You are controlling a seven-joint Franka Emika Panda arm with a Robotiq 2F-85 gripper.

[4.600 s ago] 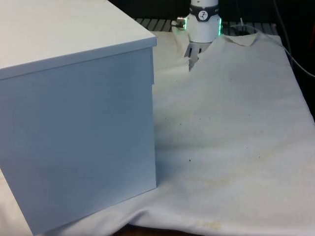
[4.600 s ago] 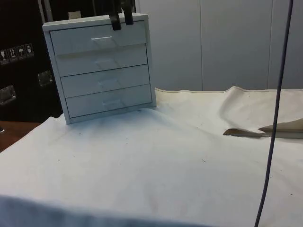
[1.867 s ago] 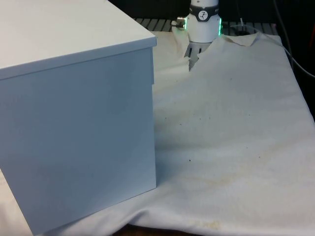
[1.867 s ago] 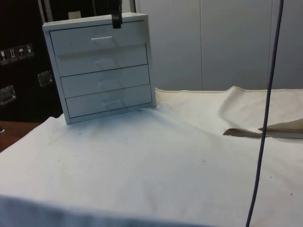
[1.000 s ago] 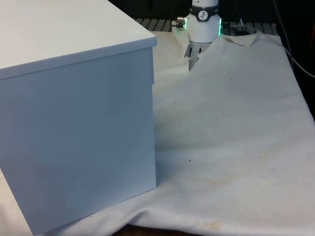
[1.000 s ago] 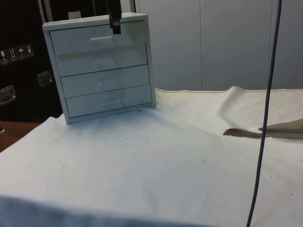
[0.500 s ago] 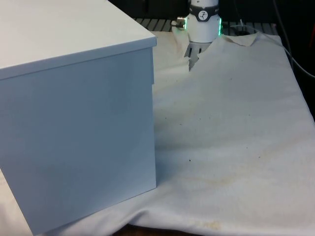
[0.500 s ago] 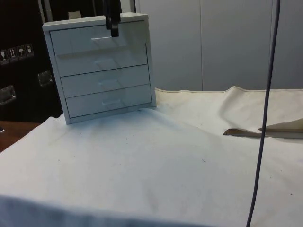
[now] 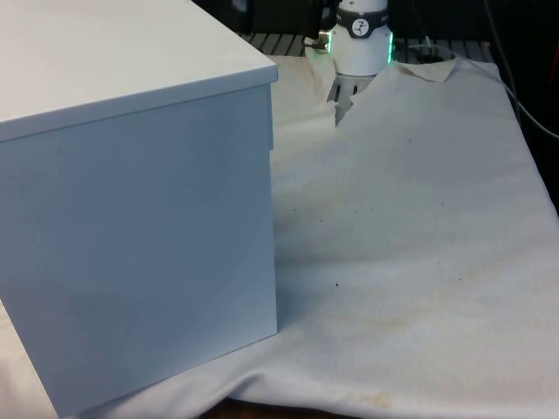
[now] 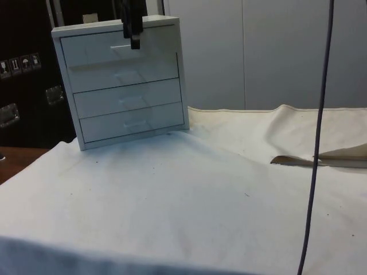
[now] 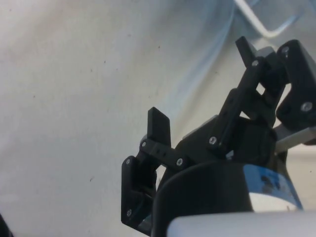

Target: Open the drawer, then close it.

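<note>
Where dark cabinets point(image 10: 23, 86) stand, white cloth point(image 10: 189, 195) lies rumpled.

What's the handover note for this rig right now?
Gripper: jaws open, holding nothing, hanging by the top drawer next to its handle.
Chest: on the cloth, top drawer slightly open, the other three look shut.
Done: drawer not yet opened further, as far as shows.
Left: grip the handle, pull the drawer open, push it shut.

No legible text, brand or number is found on the chest of drawers point(image 10: 126, 80). Small white handling pictograms stand on a dark cabinet point(image 10: 23, 86) behind; their wording cannot be read.
</note>
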